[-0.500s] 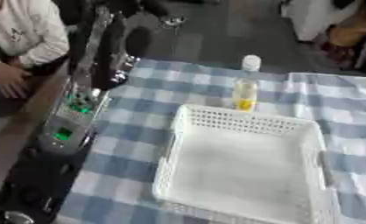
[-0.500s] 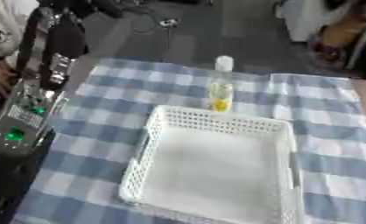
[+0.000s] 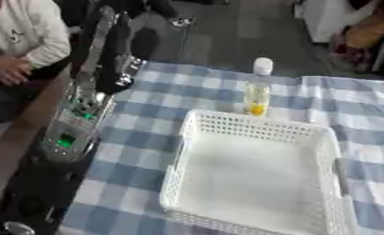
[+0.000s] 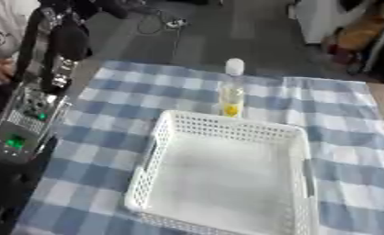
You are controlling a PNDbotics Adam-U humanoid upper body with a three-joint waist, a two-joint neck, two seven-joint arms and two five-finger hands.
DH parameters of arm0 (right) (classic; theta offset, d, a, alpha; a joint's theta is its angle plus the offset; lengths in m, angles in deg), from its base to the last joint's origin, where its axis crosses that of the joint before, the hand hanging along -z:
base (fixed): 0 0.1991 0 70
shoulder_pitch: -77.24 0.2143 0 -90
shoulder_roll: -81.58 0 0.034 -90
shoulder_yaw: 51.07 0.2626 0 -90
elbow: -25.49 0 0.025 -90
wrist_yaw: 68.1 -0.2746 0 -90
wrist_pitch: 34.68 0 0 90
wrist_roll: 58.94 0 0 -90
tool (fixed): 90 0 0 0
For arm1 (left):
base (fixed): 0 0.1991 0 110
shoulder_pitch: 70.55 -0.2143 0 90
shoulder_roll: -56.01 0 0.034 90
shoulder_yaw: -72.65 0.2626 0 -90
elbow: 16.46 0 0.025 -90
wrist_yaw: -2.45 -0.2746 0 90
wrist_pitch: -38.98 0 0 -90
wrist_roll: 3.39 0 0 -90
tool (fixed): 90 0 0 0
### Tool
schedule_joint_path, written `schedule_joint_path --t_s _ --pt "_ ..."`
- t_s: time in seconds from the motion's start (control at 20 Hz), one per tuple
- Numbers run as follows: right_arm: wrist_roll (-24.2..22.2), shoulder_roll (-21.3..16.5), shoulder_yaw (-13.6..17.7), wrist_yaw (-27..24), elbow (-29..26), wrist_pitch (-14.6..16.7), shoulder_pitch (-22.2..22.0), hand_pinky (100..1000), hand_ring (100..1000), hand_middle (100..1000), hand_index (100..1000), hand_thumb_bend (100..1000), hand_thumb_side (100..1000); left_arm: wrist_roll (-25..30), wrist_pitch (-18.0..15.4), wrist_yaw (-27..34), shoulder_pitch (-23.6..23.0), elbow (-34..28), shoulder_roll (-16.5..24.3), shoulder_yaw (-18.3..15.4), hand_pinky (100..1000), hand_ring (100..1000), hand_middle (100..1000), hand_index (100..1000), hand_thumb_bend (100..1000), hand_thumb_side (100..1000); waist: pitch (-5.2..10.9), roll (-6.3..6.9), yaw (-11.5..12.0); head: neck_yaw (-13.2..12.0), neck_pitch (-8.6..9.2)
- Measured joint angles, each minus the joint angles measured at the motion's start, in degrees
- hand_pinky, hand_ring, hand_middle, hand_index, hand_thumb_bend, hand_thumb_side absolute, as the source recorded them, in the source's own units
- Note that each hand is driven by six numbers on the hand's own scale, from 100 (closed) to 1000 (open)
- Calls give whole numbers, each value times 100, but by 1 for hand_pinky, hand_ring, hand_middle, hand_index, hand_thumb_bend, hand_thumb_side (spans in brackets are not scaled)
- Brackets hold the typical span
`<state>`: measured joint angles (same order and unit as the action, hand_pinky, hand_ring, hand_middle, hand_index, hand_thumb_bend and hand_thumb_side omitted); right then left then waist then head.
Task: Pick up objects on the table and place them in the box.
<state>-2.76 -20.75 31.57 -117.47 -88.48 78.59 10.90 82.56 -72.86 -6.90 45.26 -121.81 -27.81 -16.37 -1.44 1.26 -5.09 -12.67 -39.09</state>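
— White plastic basket (image 3: 259, 181) with perforated walls sits on the blue-and-white checked tablecloth (image 3: 171, 98), toward the near right. Anything in it?

— Its floor shows only white plastic. The one object on the table is a clear bottle (image 3: 258, 88) with a white cap and a yellow mark near the bottom. It stands upright on the cloth just beyond the basket's far wall, apart from it.

— Where are the robot's hands?

— The left arm (image 3: 75, 119) runs up the left side, black and silver, with green lights on a panel partway along. It reaches toward the far left corner of the table. The left hand (image 3: 123, 27) at its end is a dark shape beyond the cloth's edge, well left of the bottle. Whether its fingers are spread or curled, I cannot tell.

— And the right hand?

— It shows in neither view.
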Motion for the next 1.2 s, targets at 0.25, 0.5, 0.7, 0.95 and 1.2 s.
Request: schedule_joint_path --t_s 0.25,0.5,0.7,0.95,1.2 --pt "48 -55 28 -95 0 -60 1 753 691 770 876 100 1000 179 122 -248 490 915 520 94 591 512 800 852 1000 833 89 86 -63 -15 -1" --pt "8 -55 25 -143 0 -129 3 756 690 771 877 100 1000 551 111 -564 1042 2191 965 350 651 526 804 866 1000 845 94 142 -120 -99 -1" --pt "-15 -51 19 -140 0 -160 12 757 690 771 878 100 1000 926 100 -1147 1460 3057 1155 510 712 553 820 886 1000 834 33 139 -146 -146 -46" --pt "-33 -45 -13 -139 0 -179 42 758 690 772 879 100 1000 1486 64 -1802 1939 3940 1192 635 767 590 849 905 1000 842 -15 139 -190 -156 -95" --pt "-50 -29 -41 -139 0 -217 130 760 690 773 880 100 1000 1938 78 -2362 2325 4668 1181 639 850 660 876 935 1000 853 -56 139 -224 -194 -98"
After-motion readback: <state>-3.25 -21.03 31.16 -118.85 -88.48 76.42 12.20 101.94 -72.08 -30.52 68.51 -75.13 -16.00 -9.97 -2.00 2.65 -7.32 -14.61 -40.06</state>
